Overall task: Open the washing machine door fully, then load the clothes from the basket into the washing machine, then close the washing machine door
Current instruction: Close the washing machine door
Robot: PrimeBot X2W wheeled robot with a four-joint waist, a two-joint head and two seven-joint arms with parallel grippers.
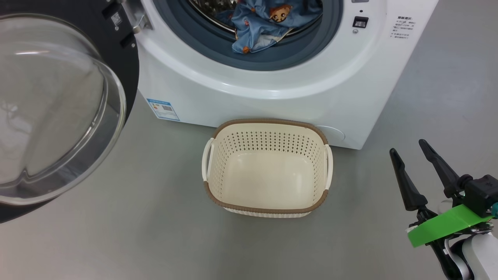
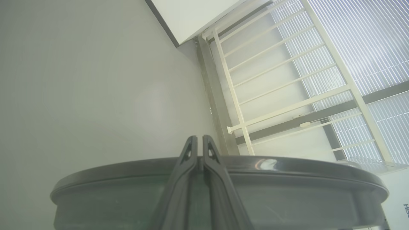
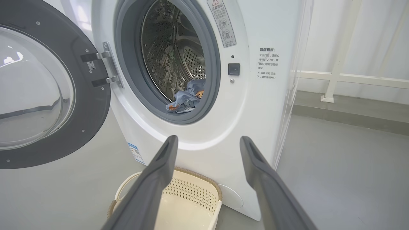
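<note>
Right fingers (image 1: 407, 186) are spread wide with nothing between them, sitting at the near right of the head view on the grey floor (image 1: 116, 241) side, well apart from everything. Left fingers (image 2: 185, 179) are pressed together, no gap, and lie across a dark curved rim that looks like the edge of the washing machine door (image 2: 303, 172). Can't tell if they actually touch it.

Biggest thing: the washing machine (image 1: 253, 101), far and centre, to the far left of the right fingers. Its top is cut off in the head view. The door (image 1: 58, 116) hangs wide open on the left, glass bulging toward the camera, its left part cut off at the frame edge.

Next, the basket (image 1: 268, 144) on the floor just in front of the machine, left of the right fingers, its bare bottom showing. In the right wrist view its near part (image 3: 195, 191) is cut off at the bottom frame edge.

Smallest: the clothes (image 1: 264, 27) sit in the drum mouth, blue fabric hanging over the lower seal. A pale bit peeks out underneath, hard to make out. The printed labels are too small to read.
</note>
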